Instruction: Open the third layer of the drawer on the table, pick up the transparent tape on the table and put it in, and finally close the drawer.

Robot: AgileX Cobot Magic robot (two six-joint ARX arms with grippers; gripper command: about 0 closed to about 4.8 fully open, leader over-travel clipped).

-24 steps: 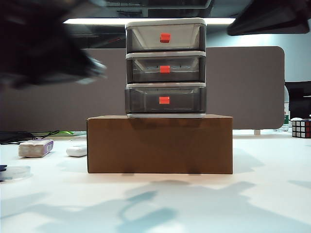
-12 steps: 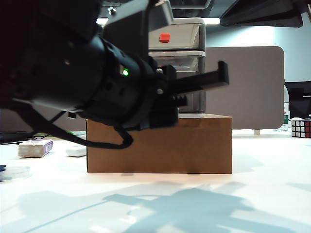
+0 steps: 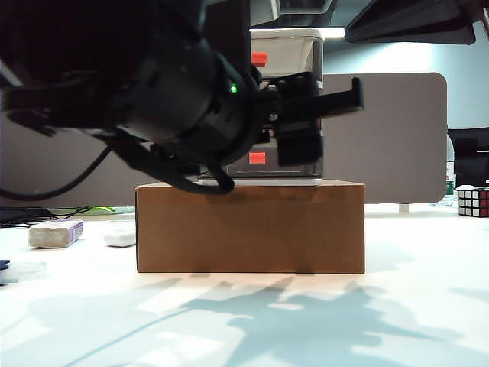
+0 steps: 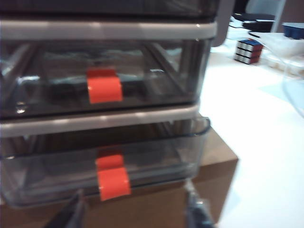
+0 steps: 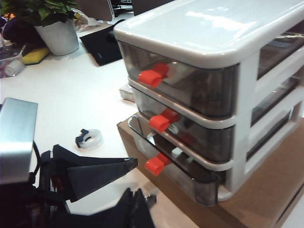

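- Drawer [image 3: 284, 46] unit sits on a cardboard box [image 3: 250, 227] on the table [image 3: 397, 306]; third layer [image 5: 190, 166] is pulled out slightly, its front proud of the two above.
- Left gripper [image 4: 135, 213] sits level in front of the third layer, jaws parted, one finger [image 4: 71, 216] either side of the red handle [image 4: 113, 183]; nothing clamped, and I cannot tell if they touch it.
- Right gripper's jaws are shut. Right arm [image 3: 412, 23] hangs high at upper right in the exterior view.
- Tape [image 5: 90, 138] lies flat on the table, well apart from the unit, not held.
- Exterior view: left arm blocks most of the unit; tape barely visible at the left edge, with a white-and-purple block [image 3: 56, 233] and a white oblong [image 3: 121, 238] nearby, cube [image 3: 474, 202] at right.
- Both wrist views show the third layer's gap; the right alone shows the left fingers from the side and a potted plant [image 5: 54, 28].
- Left wrist view alone shows the handle framed between the fingertips; blurred.
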